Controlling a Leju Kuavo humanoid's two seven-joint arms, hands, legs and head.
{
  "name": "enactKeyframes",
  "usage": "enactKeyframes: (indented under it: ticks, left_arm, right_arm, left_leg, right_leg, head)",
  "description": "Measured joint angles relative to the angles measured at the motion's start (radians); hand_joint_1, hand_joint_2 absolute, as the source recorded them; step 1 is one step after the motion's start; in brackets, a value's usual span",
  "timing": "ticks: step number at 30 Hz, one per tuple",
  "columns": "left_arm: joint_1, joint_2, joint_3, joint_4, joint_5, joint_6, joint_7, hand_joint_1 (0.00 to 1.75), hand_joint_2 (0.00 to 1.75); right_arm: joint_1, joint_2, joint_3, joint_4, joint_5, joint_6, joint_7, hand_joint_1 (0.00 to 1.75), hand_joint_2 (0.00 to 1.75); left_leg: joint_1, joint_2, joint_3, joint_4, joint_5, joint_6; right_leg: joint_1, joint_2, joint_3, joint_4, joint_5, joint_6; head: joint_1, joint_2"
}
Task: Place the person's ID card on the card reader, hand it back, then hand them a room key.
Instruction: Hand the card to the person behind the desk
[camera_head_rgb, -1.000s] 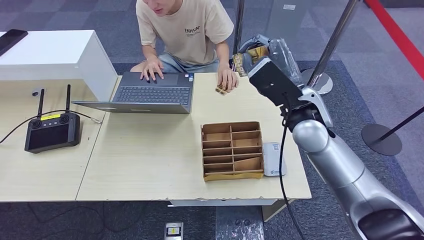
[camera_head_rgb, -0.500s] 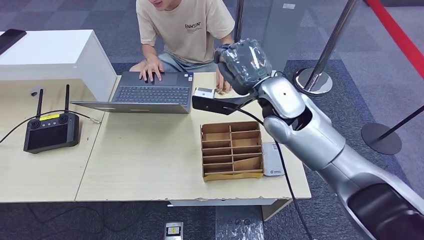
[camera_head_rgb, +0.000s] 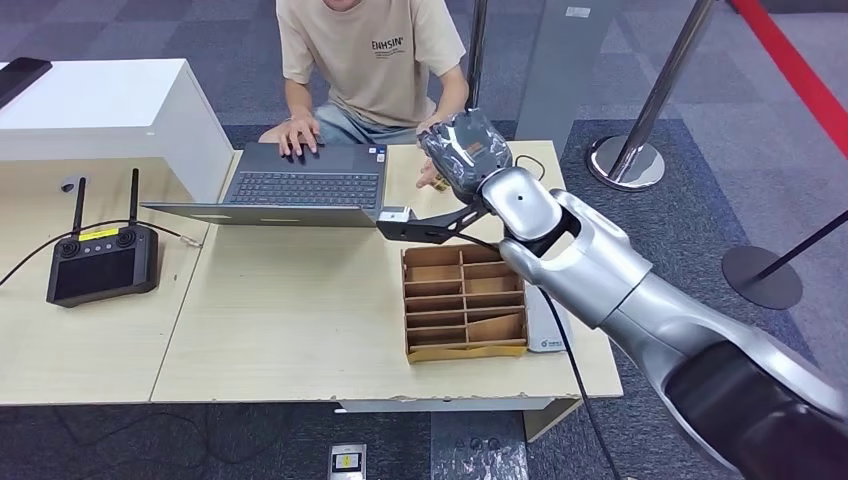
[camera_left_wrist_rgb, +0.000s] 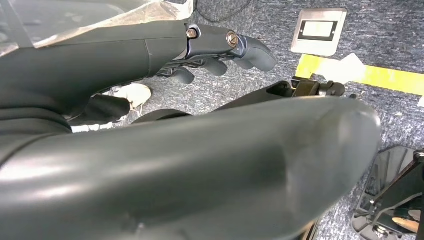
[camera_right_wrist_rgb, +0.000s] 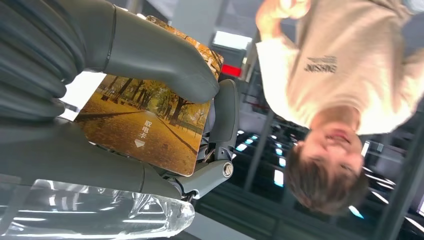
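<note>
A: What do we see in our right hand (camera_head_rgb: 462, 148), upper centre of the head view?

B: It grips a room key (camera_right_wrist_rgb: 145, 125), a card printed with an autumn tree avenue, Chinese characters and a small arrow. The thumb presses on its face.

A: Any other writing?

B: The person (camera_head_rgb: 372, 55) at top centre wears a beige shirt with a dark chest logo; we cannot read it surely. One of their hands rests on the laptop (camera_head_rgb: 300, 186).

A: And lower down?

B: A cardboard divider tray (camera_head_rgb: 465, 300) sits right of centre, the white card reader (camera_head_rgb: 546, 320) touching its right side.

A: Our left hand (camera_left_wrist_rgb: 220, 52)?

B: Fingers held open, holding nothing.
</note>
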Motion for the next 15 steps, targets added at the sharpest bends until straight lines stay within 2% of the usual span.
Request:
enactKeyframes:
  ticks: [8,15]
  left_arm:
    - [-0.001,-0.004,0.0,0.0,-0.001,0.0,-0.004,0.0,0.0]
    - [-0.001,-0.004,0.0,0.0,-0.002,0.002,-0.002,0.0,0.0]
  right_arm:
    - [0.013,0.008,0.0,0.138,-0.019,-0.092,0.02,1.75,1.75]
    - [0.016,0.017,-0.009,0.21,-0.027,-0.099,0.027,1.75,1.75]
  left_leg:
    - [0.0,0.0,0.0,0.0,0.0,0.0]
    - [0.0,0.001,0.0,0.0,0.0,0.0]
  right_leg:
    - [0.0,0.0,0.0,0.0,0.0,0.0]
    - [0.0,0.0,0.0,0.0,0.0,0.0]
  head:
    - [0.0,0.0]
    - [0.0,0.0]
